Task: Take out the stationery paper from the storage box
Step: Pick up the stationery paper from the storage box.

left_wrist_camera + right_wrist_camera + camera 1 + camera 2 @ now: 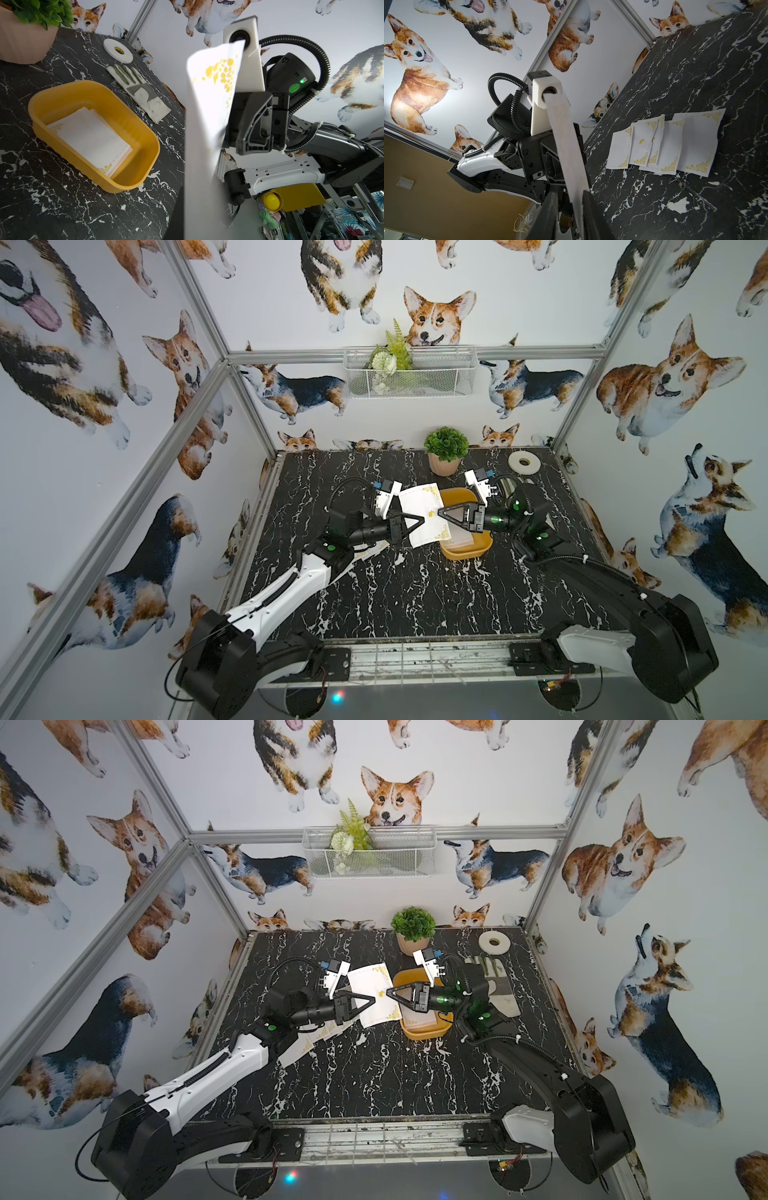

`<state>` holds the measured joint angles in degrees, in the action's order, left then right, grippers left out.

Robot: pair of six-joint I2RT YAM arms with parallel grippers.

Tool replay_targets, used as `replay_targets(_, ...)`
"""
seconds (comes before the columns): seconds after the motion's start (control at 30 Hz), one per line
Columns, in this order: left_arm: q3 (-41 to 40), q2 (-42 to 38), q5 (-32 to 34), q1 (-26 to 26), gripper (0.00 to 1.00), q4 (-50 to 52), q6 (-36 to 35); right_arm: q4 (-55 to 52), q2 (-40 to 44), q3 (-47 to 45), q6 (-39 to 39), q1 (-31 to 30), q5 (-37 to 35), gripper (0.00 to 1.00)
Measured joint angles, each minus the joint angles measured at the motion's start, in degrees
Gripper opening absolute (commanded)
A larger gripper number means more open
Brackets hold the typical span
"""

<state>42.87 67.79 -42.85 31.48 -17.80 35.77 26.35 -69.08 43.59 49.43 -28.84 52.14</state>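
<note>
- Thin white stationery sheet with gold ornate corners (207, 124): nearest the left wrist lens. It hangs in the air between the two arms, just beside the box on its left-arm side, and shows edge-on in the right wrist view (566, 145).
- Left gripper (420, 522): jaws closed on one edge of the stationery sheet.
- Right gripper (441, 512): jaws part open around the opposite edge, with black fingers (548, 218) flanking the paper.
- Shallow yellow-orange plastic storage box with rounded corners (62, 87): stands on the table and holds a small remaining stack (91, 137), white on top with peach edges beneath.
- Removed sheets (664, 145): an overlapping row lying flat on the black marble-patterned table (415, 605), on the left arm's side, well apart from the box.
- Bystanders beyond the box: white-and-grey glove (141, 91), white tape roll (118, 51).
- Hazard, judged: with the left pincer clamped on one thin sheet and the right still around it, any snag could tear or crease it.
- Hazard, judged: a mistimed release could let the limp paper flop back into the box.
- Hazard, judged: a careless set-down could slide the loose row out of place.
</note>
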Motion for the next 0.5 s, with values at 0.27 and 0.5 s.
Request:
replay_targets(0.27,-0.59,-0.79,1.05,-1.11,0.00,0.70,0.02,-3.04,-0.85,-0.59,-1.73,-0.17,0.87,0.23)
replay_targets(0.5,-1.20,-1.49,1.70,-1.86,0.00,0.98,0.02,-7.28,-1.20,-0.42,-4.50,-0.70,1.03,0.11)
